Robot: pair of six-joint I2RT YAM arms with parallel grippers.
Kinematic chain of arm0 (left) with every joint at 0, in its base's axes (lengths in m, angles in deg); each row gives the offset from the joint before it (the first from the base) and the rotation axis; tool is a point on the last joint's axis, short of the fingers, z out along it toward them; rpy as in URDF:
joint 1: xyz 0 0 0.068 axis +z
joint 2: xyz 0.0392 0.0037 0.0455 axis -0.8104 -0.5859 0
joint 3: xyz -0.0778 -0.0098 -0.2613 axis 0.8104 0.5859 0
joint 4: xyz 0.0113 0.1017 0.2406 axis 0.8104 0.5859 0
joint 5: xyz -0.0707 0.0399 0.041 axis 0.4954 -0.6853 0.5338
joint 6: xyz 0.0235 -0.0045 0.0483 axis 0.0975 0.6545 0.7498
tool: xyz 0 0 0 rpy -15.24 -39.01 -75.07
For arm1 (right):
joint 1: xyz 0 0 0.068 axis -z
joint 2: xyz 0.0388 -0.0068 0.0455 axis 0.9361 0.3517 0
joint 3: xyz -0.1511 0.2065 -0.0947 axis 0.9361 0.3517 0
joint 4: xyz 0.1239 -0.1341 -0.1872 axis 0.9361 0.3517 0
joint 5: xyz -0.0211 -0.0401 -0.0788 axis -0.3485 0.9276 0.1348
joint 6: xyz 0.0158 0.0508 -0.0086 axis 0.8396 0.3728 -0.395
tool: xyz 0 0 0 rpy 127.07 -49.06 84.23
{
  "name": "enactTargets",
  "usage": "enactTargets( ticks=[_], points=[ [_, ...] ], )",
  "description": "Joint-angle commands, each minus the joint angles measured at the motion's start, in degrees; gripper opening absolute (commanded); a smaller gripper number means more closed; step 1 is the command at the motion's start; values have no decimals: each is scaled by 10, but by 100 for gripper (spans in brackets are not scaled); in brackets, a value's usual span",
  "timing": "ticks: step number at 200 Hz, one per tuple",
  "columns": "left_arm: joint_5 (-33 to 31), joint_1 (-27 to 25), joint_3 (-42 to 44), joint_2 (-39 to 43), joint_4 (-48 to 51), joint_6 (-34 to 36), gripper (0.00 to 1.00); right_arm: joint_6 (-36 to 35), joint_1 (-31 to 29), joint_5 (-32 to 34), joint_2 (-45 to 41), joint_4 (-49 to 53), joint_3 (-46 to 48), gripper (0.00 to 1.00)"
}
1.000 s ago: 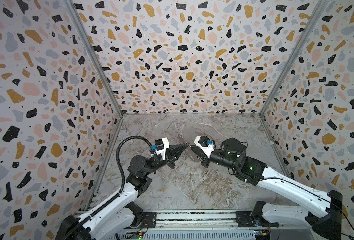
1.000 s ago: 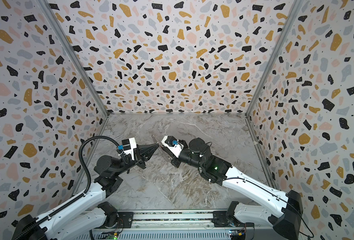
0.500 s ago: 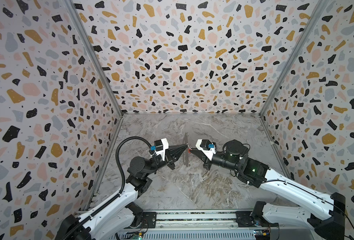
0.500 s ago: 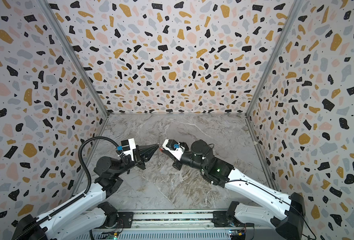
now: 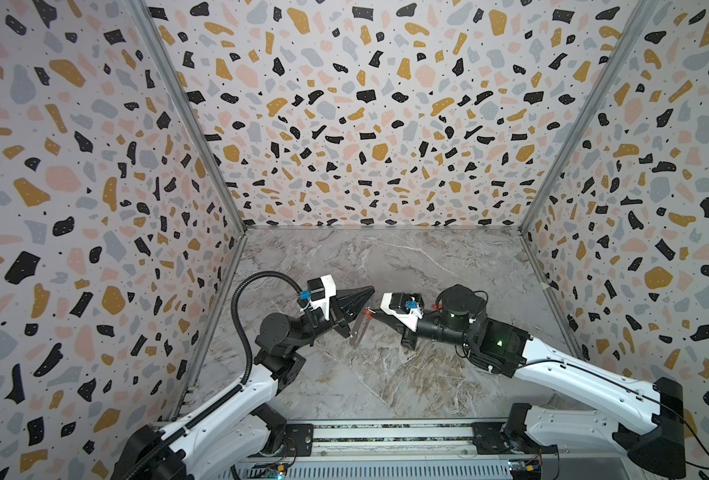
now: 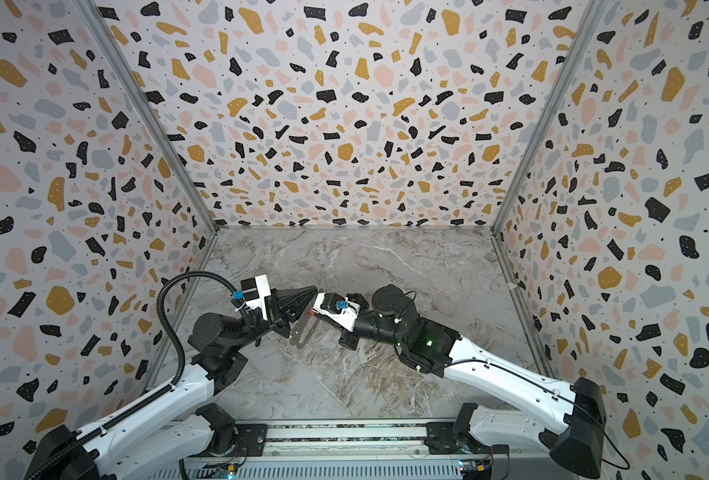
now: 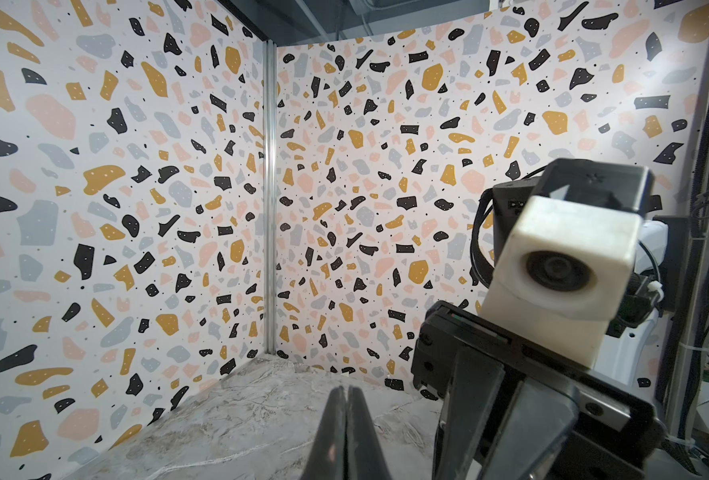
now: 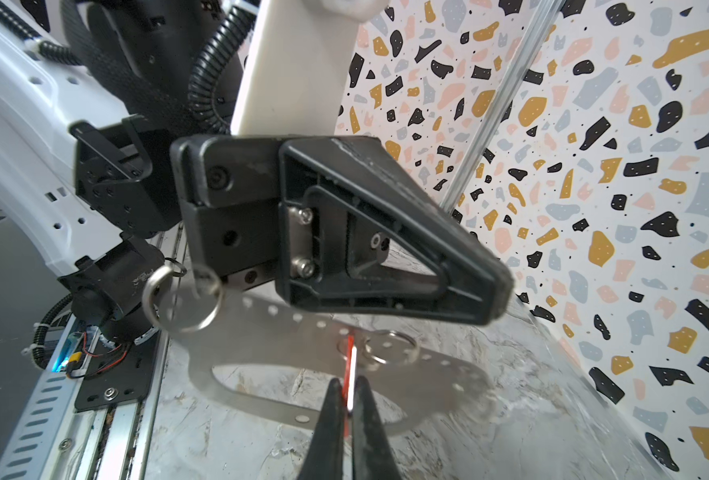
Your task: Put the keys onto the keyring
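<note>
My left gripper [image 5: 371,291] [image 6: 314,289] [image 7: 346,390] is shut, and the keyring [image 5: 358,330] [image 6: 301,332] [image 8: 261,332], a flat grey metal loop with one long hole, hangs below its fingers above the floor. The left wrist view hides the keyring. My right gripper [image 5: 369,312] [image 6: 312,311] [image 8: 346,380] is shut on the thin red tag [image 8: 349,361] of one of the keys, edge-on and right against the keyring's face. A small split ring [image 8: 390,347] sits at the tag's far end, over the keyring. Another split ring [image 8: 186,299] hangs at the keyring's end.
The marble floor [image 5: 386,374] is walled by terrazzo panels on the left [image 5: 95,249], back [image 5: 365,124] and right [image 5: 656,208]. A metal rail [image 5: 386,432] with both arm bases runs along the front edge. The two grippers meet nose to nose, left of the floor's centre.
My right gripper has shifted slightly left and down with the red tag, closing on the hanging keyring. My left gripper has stayed nearly still.
</note>
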Motion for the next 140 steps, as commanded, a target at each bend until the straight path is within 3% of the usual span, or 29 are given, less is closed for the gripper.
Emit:
enactTargets(
  ticks=[1,140],
  points=[
    [4,-3,5,0,-44,-4,0,-4,-2,9,-8,-8,-22,0],
    [-25,-3,11,60,60,32,0,3,-2,53,-37,-12,-15,0]
  ],
)
